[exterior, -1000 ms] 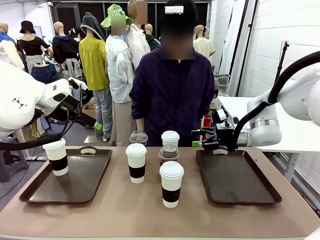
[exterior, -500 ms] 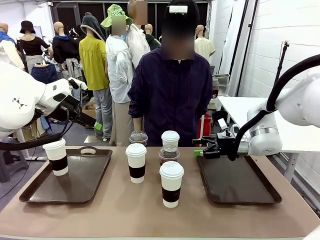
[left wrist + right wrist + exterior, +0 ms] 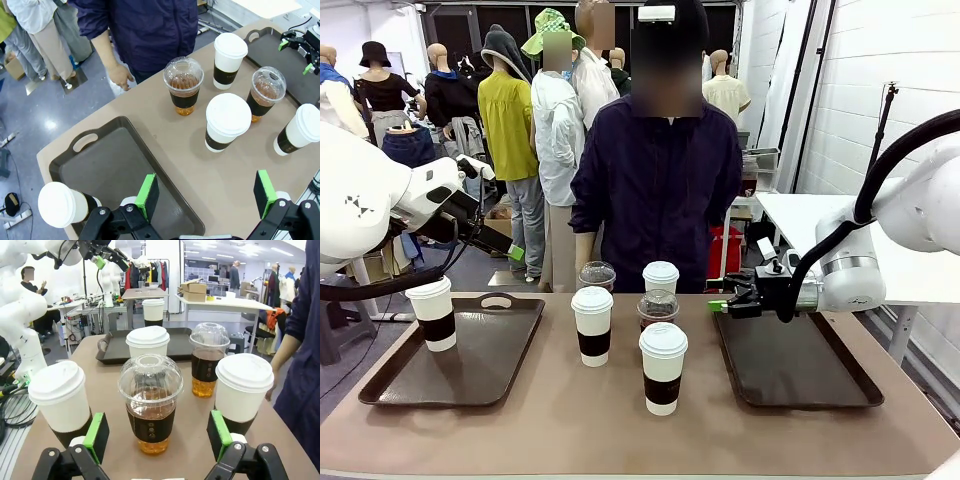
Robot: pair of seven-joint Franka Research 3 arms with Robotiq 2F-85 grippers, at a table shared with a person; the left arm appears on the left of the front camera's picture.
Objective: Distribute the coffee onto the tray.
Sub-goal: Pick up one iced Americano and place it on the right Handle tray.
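Right tool (image 3: 723,303) stands open at 3 o'clock of five cups (image 3: 663,365) grouped mid-worktop (image 3: 620,430), facing a clear cup (image 3: 150,405). Left tool (image 3: 206,194) hangs open above. One cup (image 3: 433,313) stands on the left tray (image 3: 480,370).

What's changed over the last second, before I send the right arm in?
The right gripper dropped from above the far edge of the right tray, turned level toward the nearest clear dome-lidded cup, then paused, open and empty. The left gripper, open and raised, stayed put, as did every cup; one white cup sits on the left tray.
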